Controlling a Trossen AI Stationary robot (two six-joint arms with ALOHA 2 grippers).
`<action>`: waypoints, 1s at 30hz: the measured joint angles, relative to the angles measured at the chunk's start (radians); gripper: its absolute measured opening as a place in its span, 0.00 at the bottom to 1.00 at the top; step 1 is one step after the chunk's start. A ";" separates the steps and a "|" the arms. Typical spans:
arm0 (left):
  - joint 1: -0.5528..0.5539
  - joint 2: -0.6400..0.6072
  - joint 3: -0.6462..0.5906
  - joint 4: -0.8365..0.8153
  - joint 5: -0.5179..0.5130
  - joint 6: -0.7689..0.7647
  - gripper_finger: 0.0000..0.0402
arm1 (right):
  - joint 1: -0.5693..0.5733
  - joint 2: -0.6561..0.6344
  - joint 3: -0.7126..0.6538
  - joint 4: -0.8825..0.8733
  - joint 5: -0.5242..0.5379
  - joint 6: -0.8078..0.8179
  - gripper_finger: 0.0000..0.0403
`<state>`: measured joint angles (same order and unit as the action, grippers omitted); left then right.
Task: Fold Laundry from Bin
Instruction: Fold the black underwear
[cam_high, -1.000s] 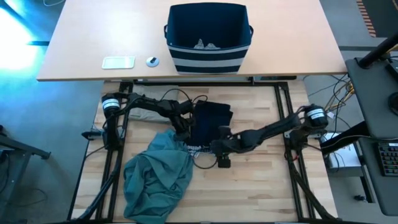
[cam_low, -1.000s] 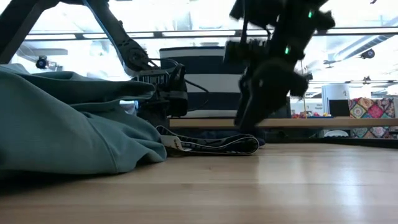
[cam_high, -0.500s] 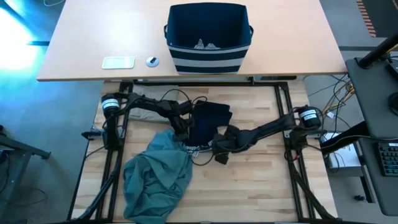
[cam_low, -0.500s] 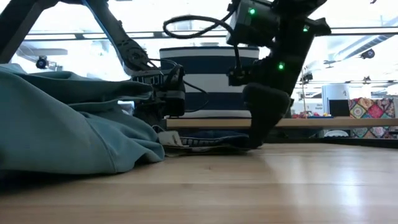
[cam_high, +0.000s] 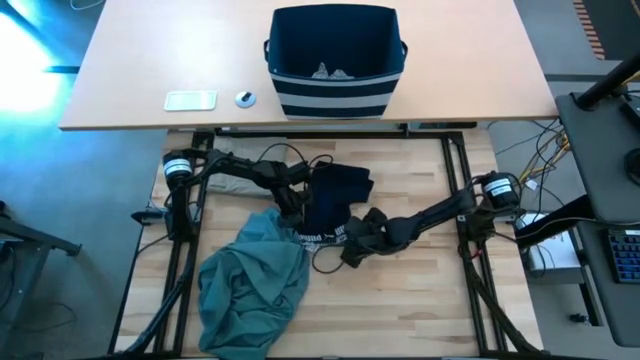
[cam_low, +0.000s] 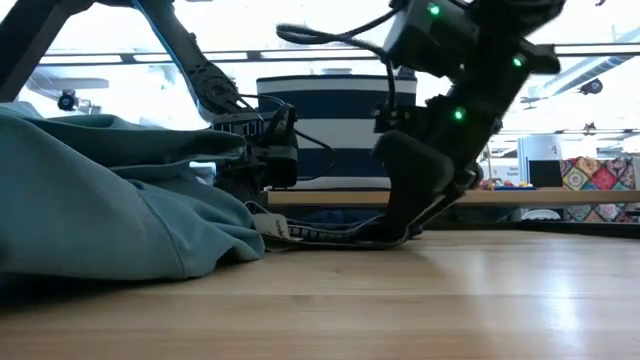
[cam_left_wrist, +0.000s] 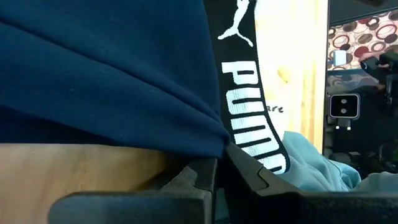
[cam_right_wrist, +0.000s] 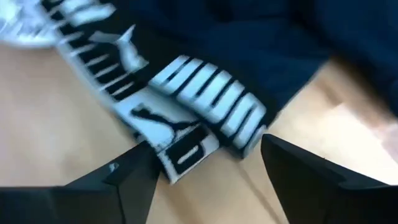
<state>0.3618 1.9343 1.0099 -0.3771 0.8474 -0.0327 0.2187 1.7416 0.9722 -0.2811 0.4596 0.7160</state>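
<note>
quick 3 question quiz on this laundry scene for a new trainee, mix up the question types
1. True or false: the left pincer is shut on the navy garment.
2. Multiple choice: where does the teal-green garment lie? A) inside the bin B) on the wooden table, on the left arm's side C) draped over the right arm
3. Fill in: the right pincer is ____, down at the garment's lettered waistband.

Key
1. True: its fingers are closed on a fold of navy cloth.
2. B. The bin stands on the separate table beyond and shows only small grey pieces.
3. Open: its fingers stand apart, with the waistband's end between them.
</note>
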 joint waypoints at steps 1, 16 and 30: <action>0.000 0.000 0.000 0.000 0.000 -0.001 0.00 | 0.005 0.001 -0.020 0.029 0.050 0.021 0.69; 0.000 0.000 -0.001 0.002 0.025 -0.005 0.00 | -0.022 0.070 -0.182 0.422 0.273 0.058 0.52; 0.001 -0.010 0.006 -0.004 0.008 -0.038 0.00 | -0.149 0.083 -0.179 0.545 0.134 -0.066 0.09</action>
<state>0.3632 1.9247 1.0163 -0.3811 0.8550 -0.0707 0.0696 1.8243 0.7936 0.2635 0.5933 0.6497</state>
